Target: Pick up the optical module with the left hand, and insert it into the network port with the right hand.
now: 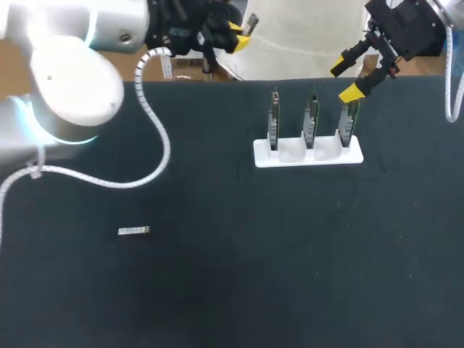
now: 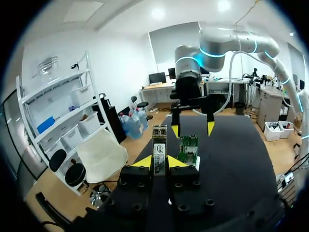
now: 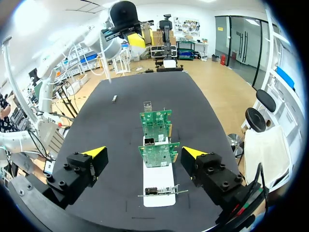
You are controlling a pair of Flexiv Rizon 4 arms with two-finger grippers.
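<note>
My left gripper is raised beyond the table's far edge and is shut on an upright silver optical module, which shows between its yellow fingertips. My right gripper hangs open above the rightmost of three green network cards that stand in a white holder. In the right wrist view the cards lie under the open gripper, with the left gripper far ahead. In the left wrist view the right gripper hangs ahead over the cards.
A second small silver module lies flat on the black table at the front left, also seen as a small module in the right wrist view. The left arm's white cable hangs over the table's left side.
</note>
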